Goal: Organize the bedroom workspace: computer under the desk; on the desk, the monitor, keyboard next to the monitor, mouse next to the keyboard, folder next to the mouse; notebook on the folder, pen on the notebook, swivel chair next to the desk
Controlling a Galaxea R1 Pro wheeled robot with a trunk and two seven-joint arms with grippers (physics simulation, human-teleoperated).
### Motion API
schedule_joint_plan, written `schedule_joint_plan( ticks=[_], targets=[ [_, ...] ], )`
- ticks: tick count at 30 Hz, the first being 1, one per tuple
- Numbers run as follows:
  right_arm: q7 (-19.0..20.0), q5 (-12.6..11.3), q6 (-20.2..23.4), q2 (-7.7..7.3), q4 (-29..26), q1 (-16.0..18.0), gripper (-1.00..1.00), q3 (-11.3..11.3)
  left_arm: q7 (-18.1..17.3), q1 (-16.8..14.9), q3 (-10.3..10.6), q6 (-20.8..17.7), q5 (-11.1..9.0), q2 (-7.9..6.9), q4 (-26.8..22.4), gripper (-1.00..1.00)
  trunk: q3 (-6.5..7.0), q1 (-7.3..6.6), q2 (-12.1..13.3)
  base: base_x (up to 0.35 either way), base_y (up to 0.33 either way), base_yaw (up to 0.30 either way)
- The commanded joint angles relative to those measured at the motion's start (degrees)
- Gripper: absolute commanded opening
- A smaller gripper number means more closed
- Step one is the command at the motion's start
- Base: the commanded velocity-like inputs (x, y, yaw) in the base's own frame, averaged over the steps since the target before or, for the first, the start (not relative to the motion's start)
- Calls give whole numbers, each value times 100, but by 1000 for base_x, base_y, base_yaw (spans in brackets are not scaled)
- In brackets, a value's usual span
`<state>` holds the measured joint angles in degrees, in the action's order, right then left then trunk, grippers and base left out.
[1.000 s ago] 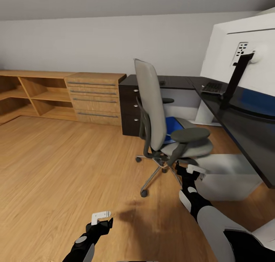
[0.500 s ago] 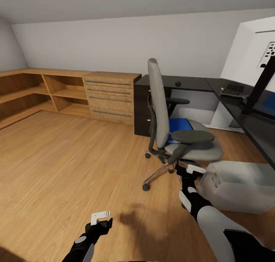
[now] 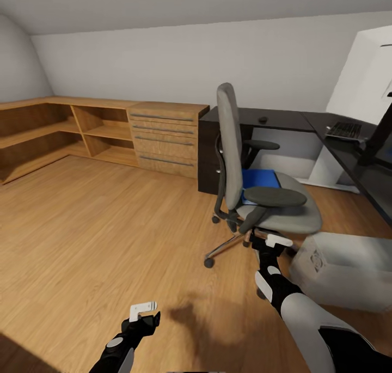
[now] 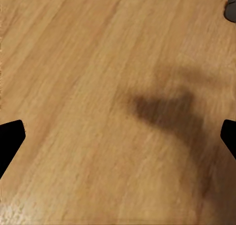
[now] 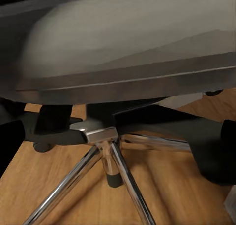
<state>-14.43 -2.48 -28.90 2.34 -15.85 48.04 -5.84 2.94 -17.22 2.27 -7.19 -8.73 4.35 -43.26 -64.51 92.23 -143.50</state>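
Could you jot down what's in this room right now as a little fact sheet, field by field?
room: wooden floor, light wooden low cabinets along the wall
swivel chair: grey, standing beside the desk
folder: bright blue, lying on the chair seat
keyboard: on the black desk top
left gripper: open, over bare floor
right gripper: low, near the chair's base, open or shut unclear
pale box: on the floor under the desk

Light wooden low cabinets (image 3: 109, 136) line the wall above wooden floor (image 3: 98, 237).
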Motion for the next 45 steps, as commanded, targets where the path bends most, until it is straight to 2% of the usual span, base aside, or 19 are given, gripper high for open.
schedule_joint_plan(
  ticks=[1, 17, 45],
  targets=[
    [19, -25, -28, 3, 3, 3, 100, -22, 31, -1, 19, -28, -59, -4, -9, 100, -5, -1, -2, 0, 0, 87],
    [19, -34, -28, 27, 79, 3, 100, -20, 31, -1, 19, -28, -59, 4, 0, 100, -5, -1, -2, 0, 0, 81],
    [19, -34, -21, 65, 82, 3, 100, -22, 31, -1, 19, -28, -67, 4, 2, 100, -5, -1, -2, 0, 0, 239]
  ],
)
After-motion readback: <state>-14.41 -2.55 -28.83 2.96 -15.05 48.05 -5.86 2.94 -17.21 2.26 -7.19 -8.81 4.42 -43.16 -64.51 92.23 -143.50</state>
